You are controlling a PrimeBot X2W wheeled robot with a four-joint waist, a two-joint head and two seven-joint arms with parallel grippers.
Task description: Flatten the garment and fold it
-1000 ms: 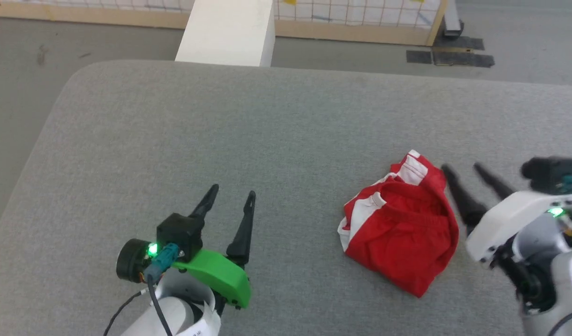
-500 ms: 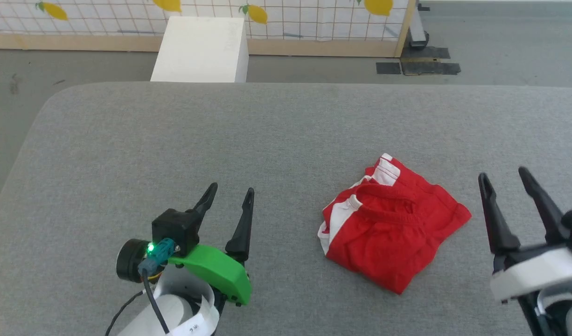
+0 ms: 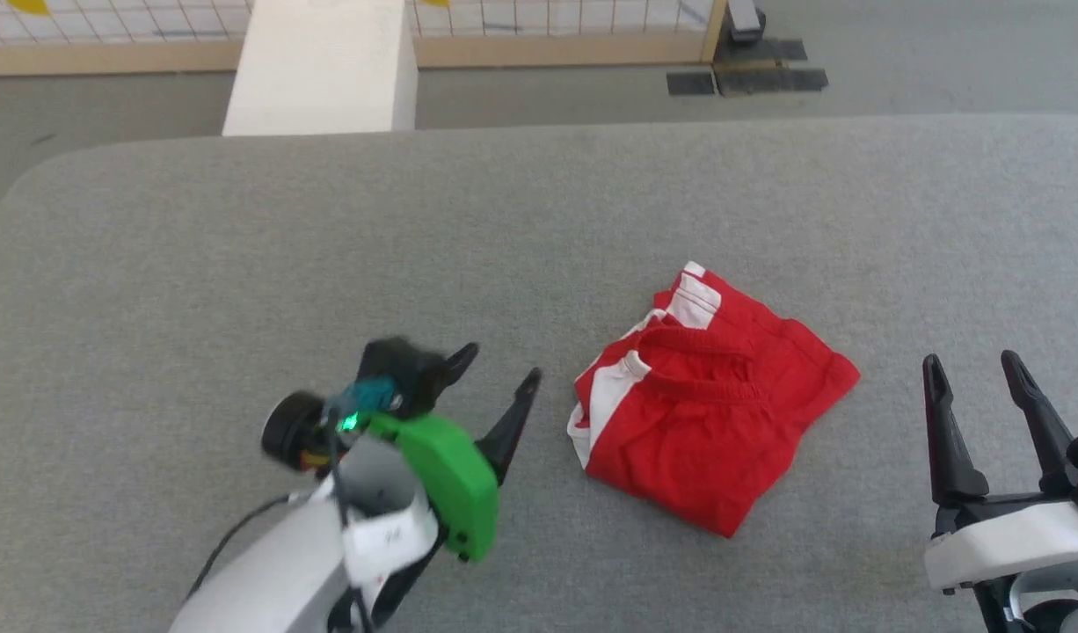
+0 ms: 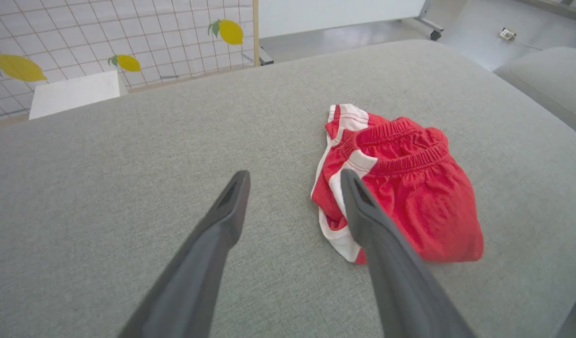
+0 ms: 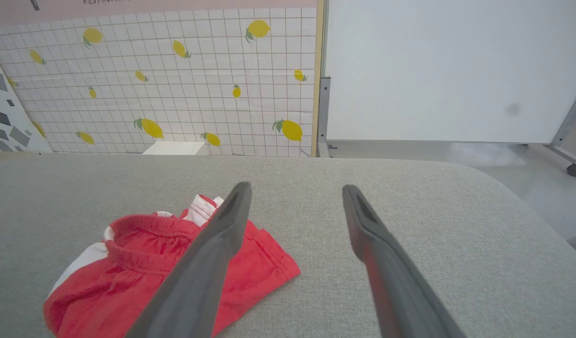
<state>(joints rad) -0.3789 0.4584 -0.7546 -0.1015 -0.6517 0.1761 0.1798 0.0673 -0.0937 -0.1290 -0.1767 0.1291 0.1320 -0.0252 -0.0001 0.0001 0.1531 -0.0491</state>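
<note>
**Bunched shorts between two open grippers**

The garment point(image 3: 710, 413) lies crumpled on the grey table point(image 3: 240, 264). The left gripper point(image 3: 500, 365), spread wide and empty, stands near its nine o'clock. The right gripper point(image 3: 970, 359), equally wide, stands apart at three o'clock.

Padded work surface in a bright, evenly lit room

A wide grey fabric-covered counter with rounded corners point(image 3: 240, 264) is seen on a smooth grey floor point(image 3: 943, 61). A white rectangular block point(image 3: 324, 70) is set beyond its far edge, backed by a wood-framed white grid panel printed with yellow lemons point(image 5: 175, 94). A plain white board on grey wheeled metal legs point(image 5: 433, 70) is placed beside the panel. Dark flat mats point(image 3: 750, 81) are laid on the floor.
</note>
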